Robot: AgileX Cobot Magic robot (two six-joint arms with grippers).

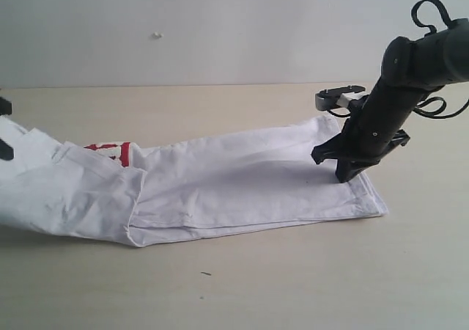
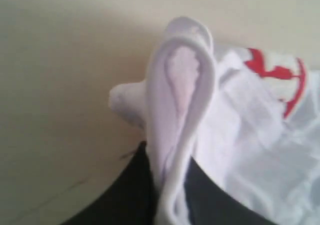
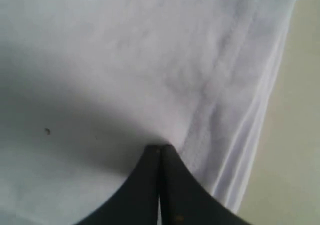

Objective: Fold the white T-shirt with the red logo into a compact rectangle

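The white T-shirt lies on the table as a long strip running left to right. A bit of the red logo peeks out of the folds near the left end. My right gripper stands on the right end near the hem, shut, its tips touching the cloth; no fabric shows between them. My left gripper is shut on a bunched fold of the T-shirt, with the red logo just beyond it. In the exterior view only dark bits of the left gripper show at the left edge.
The pale wooden table stretches in front of and behind the shirt. A plain light wall stands behind it. A small dark speck lies on the table in front of the shirt.
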